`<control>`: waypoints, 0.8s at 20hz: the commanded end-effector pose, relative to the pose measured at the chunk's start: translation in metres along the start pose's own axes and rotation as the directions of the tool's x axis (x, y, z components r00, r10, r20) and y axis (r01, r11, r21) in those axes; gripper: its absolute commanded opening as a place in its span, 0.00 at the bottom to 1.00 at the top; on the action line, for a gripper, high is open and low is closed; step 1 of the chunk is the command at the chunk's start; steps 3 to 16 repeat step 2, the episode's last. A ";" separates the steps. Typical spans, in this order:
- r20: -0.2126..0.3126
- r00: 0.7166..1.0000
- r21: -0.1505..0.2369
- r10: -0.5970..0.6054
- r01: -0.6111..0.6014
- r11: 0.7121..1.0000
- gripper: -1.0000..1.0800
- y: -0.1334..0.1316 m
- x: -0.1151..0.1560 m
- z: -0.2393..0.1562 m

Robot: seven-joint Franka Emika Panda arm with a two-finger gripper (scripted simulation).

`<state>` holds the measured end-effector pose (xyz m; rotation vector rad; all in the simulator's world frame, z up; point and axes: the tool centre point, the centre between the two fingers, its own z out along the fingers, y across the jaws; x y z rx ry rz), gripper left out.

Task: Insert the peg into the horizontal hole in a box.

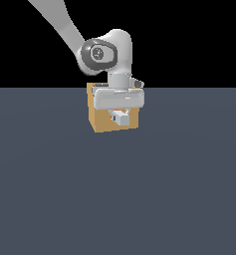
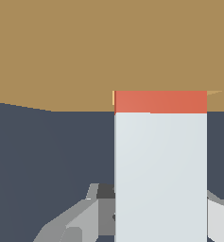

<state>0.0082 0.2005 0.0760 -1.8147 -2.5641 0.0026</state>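
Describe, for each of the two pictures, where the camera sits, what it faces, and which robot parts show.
Exterior view: off the arm, facing the box front-on across the floor; arm and gripper show.
Wrist view: on the wrist, looking along the peg at the box; only the fingers show.
Shared: box, peg, gripper.

Open table on all sides of the box, wide and bare toward the exterior view's left, right and front. Box face directly ahead of the end effector. Peg not in the hole, its orange tip at the box face and its white body outside the box.
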 end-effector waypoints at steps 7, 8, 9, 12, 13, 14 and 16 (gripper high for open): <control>-0.001 1.000 -0.004 -0.002 0.002 1.000 0.00 0.002 0.008 -0.002; -0.001 1.000 -0.004 -0.002 0.002 1.000 0.00 0.002 0.008 -0.002; -0.001 1.000 -0.004 -0.002 0.002 1.000 0.00 0.002 0.008 -0.002; -0.001 1.000 -0.004 -0.002 0.002 1.000 0.00 0.002 0.008 -0.002; -0.001 1.000 -0.004 -0.002 0.002 1.000 0.00 0.002 0.008 -0.002; -0.001 1.000 -0.004 -0.002 0.002 1.000 0.00 0.002 0.008 -0.002; -0.001 1.000 -0.004 -0.002 0.002 1.000 0.00 0.002 0.008 -0.002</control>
